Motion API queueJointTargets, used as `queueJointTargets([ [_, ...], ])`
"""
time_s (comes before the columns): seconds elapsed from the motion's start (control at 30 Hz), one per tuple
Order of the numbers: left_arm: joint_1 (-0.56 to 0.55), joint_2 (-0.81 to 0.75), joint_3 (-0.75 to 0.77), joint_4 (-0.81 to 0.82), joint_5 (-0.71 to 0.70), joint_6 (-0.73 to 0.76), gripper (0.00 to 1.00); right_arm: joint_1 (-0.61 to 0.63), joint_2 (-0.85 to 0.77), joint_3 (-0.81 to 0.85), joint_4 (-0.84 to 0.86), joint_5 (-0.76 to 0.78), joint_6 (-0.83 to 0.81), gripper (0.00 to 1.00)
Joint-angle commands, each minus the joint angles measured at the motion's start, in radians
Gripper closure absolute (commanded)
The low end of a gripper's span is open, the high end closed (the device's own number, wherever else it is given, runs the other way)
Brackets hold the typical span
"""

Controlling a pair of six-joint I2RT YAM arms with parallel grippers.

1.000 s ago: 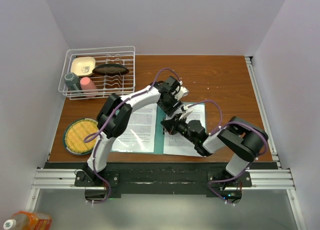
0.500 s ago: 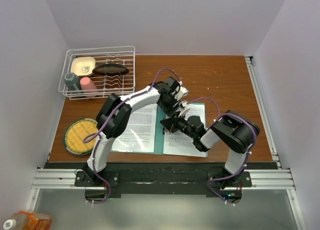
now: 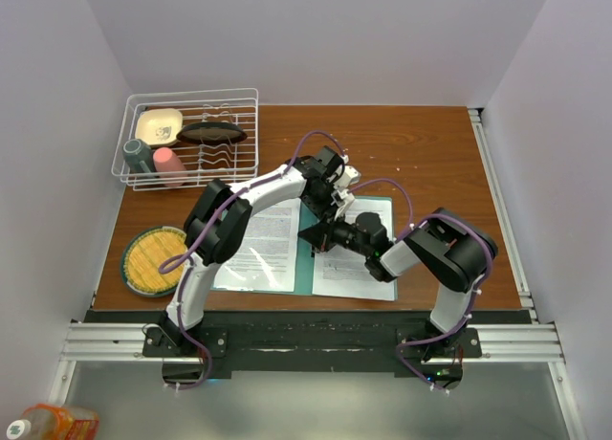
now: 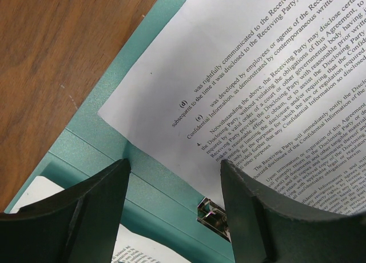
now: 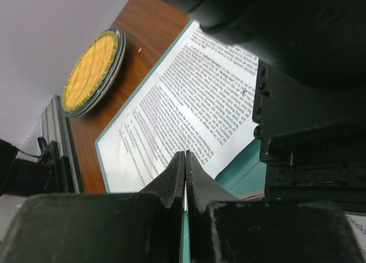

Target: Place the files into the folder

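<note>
Right wrist view: I see my right end effector [image 5: 185,180] shut and empty; left end effector [image 4: 174,186] spread wide above the folder [image 4: 86,146].

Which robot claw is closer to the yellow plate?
Right. The right gripper is over the folder, pointing toward the yellow plate; the left gripper sits farther back and rightward.

My overhead feed is bright, even and sharp, with only soft shadows under the arms on the table [image 3: 430,153]. On the left wrist, the left gripper's fingers [image 4: 74,217] blur darkly while the printed sheet [image 4: 274,74] reads crisp. The right wrist runs dimmer: the right gripper's fingers [image 5: 166,183] are black and soft, and the yellow plate [image 5: 94,71] is hazy.
</note>
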Motion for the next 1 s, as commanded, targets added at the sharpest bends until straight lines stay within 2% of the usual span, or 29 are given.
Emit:
queueJointTargets([
  [0.0, -0.026, 0.089, -0.071, -0.077, 0.128, -0.02, 0.31, -0.007, 0.022, 0.007, -0.033, -0.041, -0.024, 1.0],
  [0.3, -0.026, 0.084, -0.073, -0.077, 0.13, -0.022, 0.31, -0.008, 0.047, -0.024, -0.041, -0.048, 0.001, 1.0],
  [0.53, -0.024, 0.089, -0.071, -0.074, 0.13, -0.022, 0.32, -0.007, 0.073, -0.059, 0.028, -0.074, 0.045, 1.0],
  [0.97, -0.019, 0.089, -0.058, -0.08, 0.122, -0.02, 0.32, -0.008, 0.068, -0.081, -0.116, -0.034, -0.007, 1.0],
])
